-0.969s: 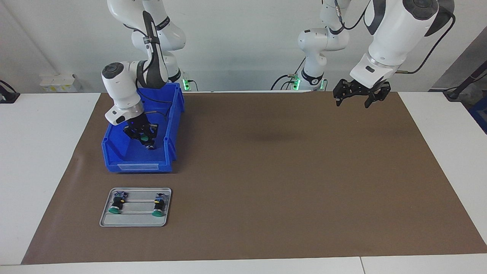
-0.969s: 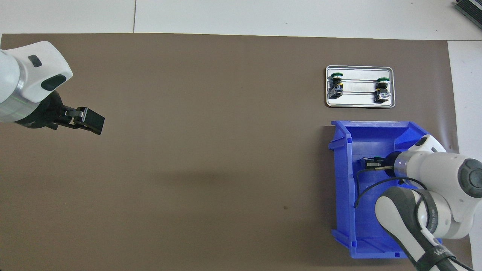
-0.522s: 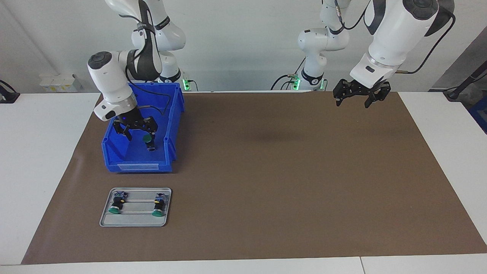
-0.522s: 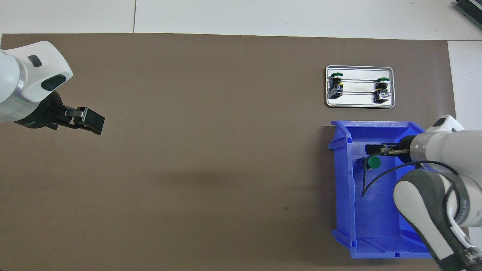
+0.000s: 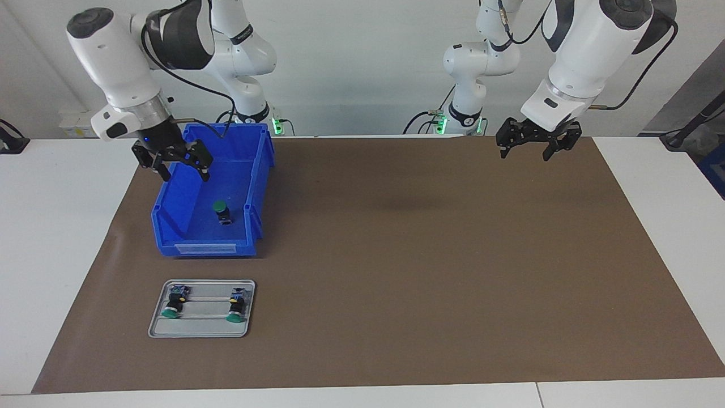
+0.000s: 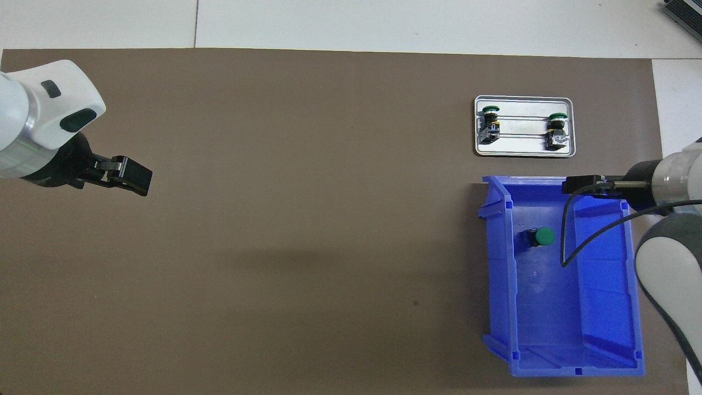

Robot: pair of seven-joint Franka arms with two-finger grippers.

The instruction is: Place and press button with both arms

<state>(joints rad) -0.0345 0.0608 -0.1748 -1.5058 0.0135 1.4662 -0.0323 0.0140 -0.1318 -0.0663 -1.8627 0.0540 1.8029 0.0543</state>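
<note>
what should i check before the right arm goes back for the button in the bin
1. Right gripper open and empty, raised over the blue bin: ok.
2. Button lying free on the bin floor, green cap showing: ok.
3. Button seated on the metal tray: not ok, it is in the bin.
4. Tray has a free spot: ok, the two buttons sit at its ends, the middle is bare.
5. Left gripper open, waiting over the mat's corner at its own end: ok.
6. Right arm's cable clear of the button: cannot tell.
</note>
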